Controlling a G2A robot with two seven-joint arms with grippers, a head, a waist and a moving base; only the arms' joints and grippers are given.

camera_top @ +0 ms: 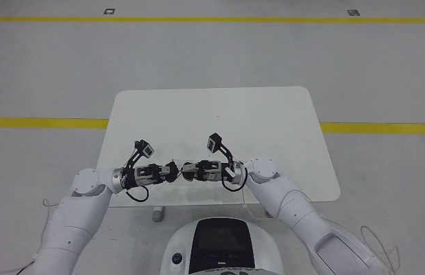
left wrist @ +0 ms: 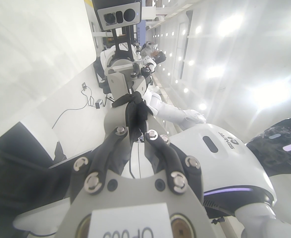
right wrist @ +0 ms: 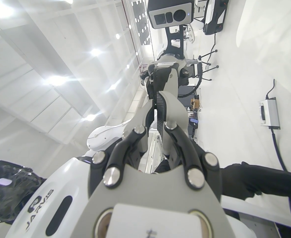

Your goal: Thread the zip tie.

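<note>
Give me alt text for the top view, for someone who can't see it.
Seen from above, the left gripper and right gripper meet tip to tip over the near side of a white table. Anything between them is too small to make out.

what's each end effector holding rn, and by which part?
The left end effector is shut on the black zip tie; the gripped part is blurred. For the right end effector, a hold cannot be told.

Cut-off label (left wrist: 128,220) on L tool (left wrist: 135,110)
</note>
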